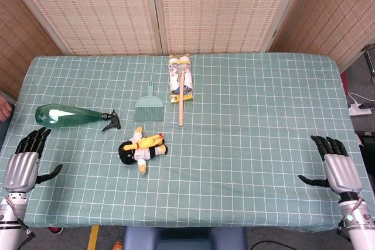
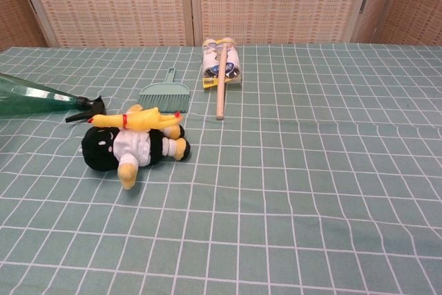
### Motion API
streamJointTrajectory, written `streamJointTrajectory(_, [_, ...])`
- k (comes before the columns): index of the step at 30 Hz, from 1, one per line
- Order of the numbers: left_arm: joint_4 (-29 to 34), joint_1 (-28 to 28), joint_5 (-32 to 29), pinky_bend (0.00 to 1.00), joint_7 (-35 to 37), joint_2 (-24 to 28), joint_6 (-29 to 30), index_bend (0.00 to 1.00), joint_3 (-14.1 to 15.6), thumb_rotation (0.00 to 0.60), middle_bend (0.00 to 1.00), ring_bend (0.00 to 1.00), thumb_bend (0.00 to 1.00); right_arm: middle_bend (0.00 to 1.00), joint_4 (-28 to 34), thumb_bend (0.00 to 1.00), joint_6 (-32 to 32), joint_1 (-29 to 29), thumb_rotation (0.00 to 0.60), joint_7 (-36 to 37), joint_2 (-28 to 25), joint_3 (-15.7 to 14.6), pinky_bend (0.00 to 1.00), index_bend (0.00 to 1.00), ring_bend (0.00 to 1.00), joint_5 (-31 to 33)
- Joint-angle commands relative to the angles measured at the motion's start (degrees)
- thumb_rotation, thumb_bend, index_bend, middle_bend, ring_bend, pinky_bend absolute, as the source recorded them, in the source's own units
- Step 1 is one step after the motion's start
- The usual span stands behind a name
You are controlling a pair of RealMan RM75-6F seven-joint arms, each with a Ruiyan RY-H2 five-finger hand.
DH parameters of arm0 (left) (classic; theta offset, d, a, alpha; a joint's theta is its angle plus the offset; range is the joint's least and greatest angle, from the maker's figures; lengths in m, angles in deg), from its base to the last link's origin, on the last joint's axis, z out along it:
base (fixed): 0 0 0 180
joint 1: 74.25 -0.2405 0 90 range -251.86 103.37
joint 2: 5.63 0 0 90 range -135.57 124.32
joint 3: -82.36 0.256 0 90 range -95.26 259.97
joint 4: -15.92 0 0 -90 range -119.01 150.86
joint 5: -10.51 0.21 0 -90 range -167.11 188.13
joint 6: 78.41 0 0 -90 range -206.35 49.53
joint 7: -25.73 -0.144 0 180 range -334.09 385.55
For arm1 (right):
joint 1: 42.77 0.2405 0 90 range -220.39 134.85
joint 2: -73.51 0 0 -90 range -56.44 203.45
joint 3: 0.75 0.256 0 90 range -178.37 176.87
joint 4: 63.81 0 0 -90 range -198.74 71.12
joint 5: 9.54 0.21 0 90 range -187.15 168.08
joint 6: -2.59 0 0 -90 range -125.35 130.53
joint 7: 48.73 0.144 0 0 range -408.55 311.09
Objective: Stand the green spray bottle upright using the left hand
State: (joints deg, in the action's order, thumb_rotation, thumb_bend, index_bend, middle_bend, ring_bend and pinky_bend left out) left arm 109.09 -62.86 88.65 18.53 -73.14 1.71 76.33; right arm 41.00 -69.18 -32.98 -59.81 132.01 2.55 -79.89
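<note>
The green spray bottle point(image 1: 67, 115) lies on its side at the table's left, its black trigger nozzle point(image 1: 111, 120) pointing right; the chest view shows its tapered end point(image 2: 31, 95) at the left edge. My left hand point(image 1: 26, 156) hovers over the cloth just in front of the bottle, fingers spread, holding nothing. My right hand point(image 1: 334, 162) sits open near the table's right front corner, far from the bottle. Neither hand appears in the chest view.
A plush penguin with a yellow toy on it point(image 1: 142, 149) lies right of the nozzle. A small teal dustpan brush point(image 1: 146, 107) and a packaged wooden-handled tool point(image 1: 181, 86) lie further back. The table is covered with green checked cloth point(image 1: 246, 144).
</note>
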Motion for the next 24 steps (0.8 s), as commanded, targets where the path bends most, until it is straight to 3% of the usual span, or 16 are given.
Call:
streamJointTrajectory(1, [0.13,0.09,-0.38,0.11,-0.32,0.04,-0.35,0.0,-0.03,0.6,0.01,0.0,0.21,0.06,0.03,0.0,0.07,0.03,0.6,0.02,-0.03,-0.02,0.0,0.06,0.0,0.0])
streamJointTrajectory(10, [-0.68,0.25,2.04,0.15,2.74,-0.89,1.3,0.0,-0.52,0.6,0.04,0.0,0.21,0.06,0.14,0.0,0.09,0.02,0.6,0.71,-0.11,0.07,0.0,0.06,0.0,0.03])
streamJointTrajectory(16, [-0.07,1.78,4.34,0.19,0.09,-0.33,0.76,0.01,-0.6,0.6,0.08,0.05,0.21,0.06,0.35,0.0,0.16,0.01,0.6,1.03,-0.23,0.2,0.0,0.06,0.0,0.38])
streamJointTrajectory(18, [3.69,3.66,3.42,0.18,-4.68,0.84,-1.06,0.01,-1.87,0.6,0.11,0.06,0.21,0.06,0.49,0.0,-0.09,0.09,0.6,0.93,-0.07,0.38,0.0,0.06,0.0,0.25])
streamJointTrajectory(19, [8.54,6.93,2.23,0.18,-12.24,1.96,-3.49,0.02,-4.14,0.6,0.13,0.06,0.21,0.06,0.32,0.0,-1.15,0.39,0.6,0.97,0.39,0.68,0.0,0.05,0.0,-2.02])
streamJointTrajectory(21, [12.69,12.19,-5.08,0.18,-24.36,0.95,-8.44,0.03,-7.87,0.6,0.17,0.06,0.22,0.06,-2.5,0.0,-6.17,-0.28,0.6,5.2,2.33,1.17,0.0,0.04,0.0,-9.44])
streamJointTrajectory(24, [14.3,17.53,-16.9,0.18,-38.09,-1.84,-11.35,0.04,-10.38,0.6,0.19,0.07,0.22,0.07,-7.19,0.0,-11.54,-1.11,0.6,9.15,5.0,1.31,0.0,0.04,0.0,-15.67])
